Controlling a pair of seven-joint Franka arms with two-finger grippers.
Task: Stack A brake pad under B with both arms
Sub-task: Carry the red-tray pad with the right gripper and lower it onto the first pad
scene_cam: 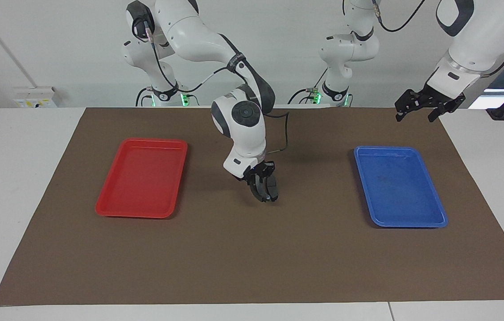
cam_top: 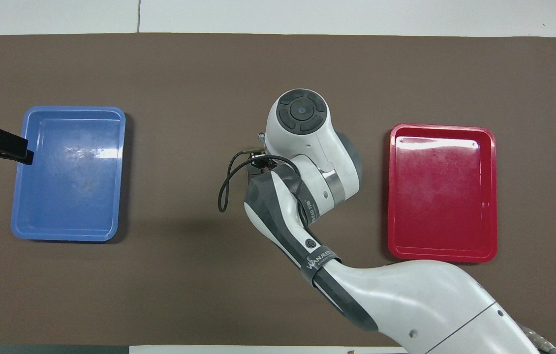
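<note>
Right pincer (scene_cam: 262, 189) grips B (scene_cam: 258, 192), seemingly over A brake pad (scene_cam: 273, 186)

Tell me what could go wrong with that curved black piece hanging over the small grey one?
The right end effector grips B by one end, so it hangs edge-down; released so, it might topple off A brake pad instead of lying flat. Coming lower, it could also nudge that small pad aside.
</note>
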